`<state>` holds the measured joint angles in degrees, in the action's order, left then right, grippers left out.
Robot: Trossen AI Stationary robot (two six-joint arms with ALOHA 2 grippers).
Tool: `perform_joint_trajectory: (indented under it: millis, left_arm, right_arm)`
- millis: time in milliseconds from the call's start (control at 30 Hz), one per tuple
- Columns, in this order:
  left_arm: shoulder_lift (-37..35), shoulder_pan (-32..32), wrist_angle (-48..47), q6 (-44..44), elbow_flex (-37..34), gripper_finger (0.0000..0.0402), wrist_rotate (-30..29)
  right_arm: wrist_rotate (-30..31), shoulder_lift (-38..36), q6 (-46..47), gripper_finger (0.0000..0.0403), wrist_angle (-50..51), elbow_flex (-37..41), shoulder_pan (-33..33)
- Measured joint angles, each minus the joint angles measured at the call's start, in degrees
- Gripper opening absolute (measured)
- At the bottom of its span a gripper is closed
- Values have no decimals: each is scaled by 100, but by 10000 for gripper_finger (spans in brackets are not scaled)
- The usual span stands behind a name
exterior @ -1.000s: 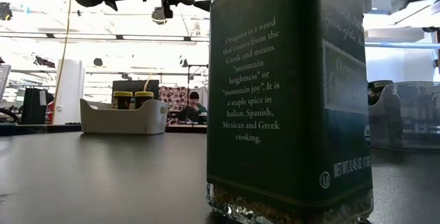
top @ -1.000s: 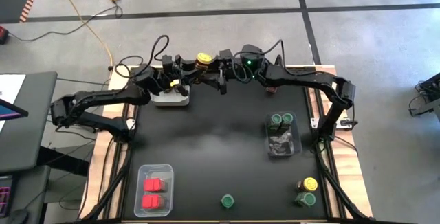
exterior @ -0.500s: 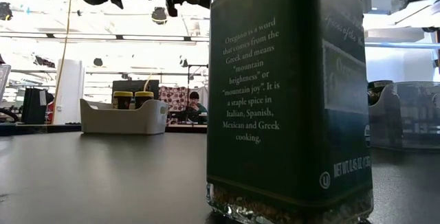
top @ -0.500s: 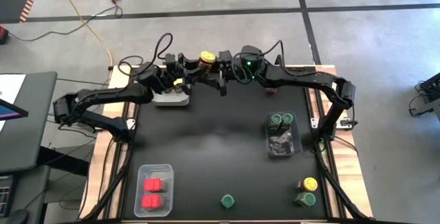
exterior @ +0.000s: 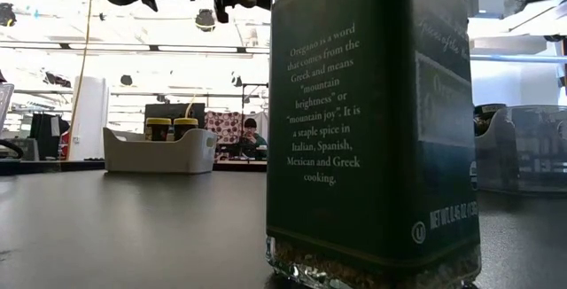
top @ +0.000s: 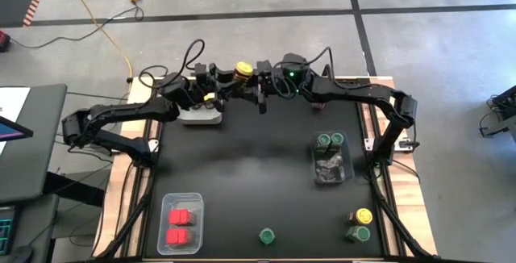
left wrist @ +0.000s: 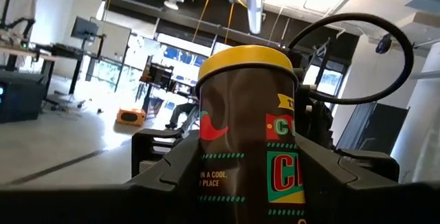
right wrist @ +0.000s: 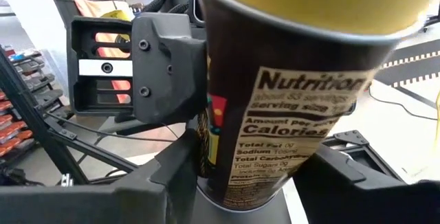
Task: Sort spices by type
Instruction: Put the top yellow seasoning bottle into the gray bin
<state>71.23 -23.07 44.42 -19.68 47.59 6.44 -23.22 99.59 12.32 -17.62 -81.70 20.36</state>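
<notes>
A dark spice jar with a round yellow lid [top: 243,70] hangs high over the table's far edge, between my two grippers. My left gripper [top: 232,77] reaches it from the left and is shut on it; in its wrist view the jar [left wrist: 251,114] stands upright between the fingers. My right gripper [top: 255,77] comes from the right, open, its fingers close on either side of the jar [right wrist: 275,107]. Other spices: yellow-lidded jars [exterior: 172,128] in a white bin [top: 200,116], green-lidded jars [top: 330,139] in a clear bin, red blocks [top: 179,225] in another. My left gripper pinches the jar's lower body [left wrist: 210,165] between its two fingers, coming about level from the table's left. The jar stands upright in the hold, lid up, lifted well clear of the table. My right gripper's fingers [right wrist: 175,176] flank the jar's lower body; whether they touch it I cannot tell.
Loose on the near part of the black table stand a green-lidded jar [top: 267,235], a yellow-lidded jar [top: 364,215] and a green-lidded one [top: 359,233]. A tall green oregano jar [exterior: 372,121] fills the low view. The clear bin [top: 331,166] sits at mid right.
</notes>
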Motion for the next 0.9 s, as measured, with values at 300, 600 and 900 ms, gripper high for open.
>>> perform_joint_trajectory:
  millis: [300, 600, 900]
  left_arm:
    - [6, 2, -149, 43, 1, 194, -47]
    - [-1, 2, -319, -176, 1, 243, -26]
    - [-510, -17, -1057, 689, -1, 244, 136]
  right_arm:
    - [46, 7, -125, 212, 168, 1, 9]
    - [-53, -73, -105, 215, 506, 1, 132]
    - [-16, -674, -739, 213, 2196, -4, 273]
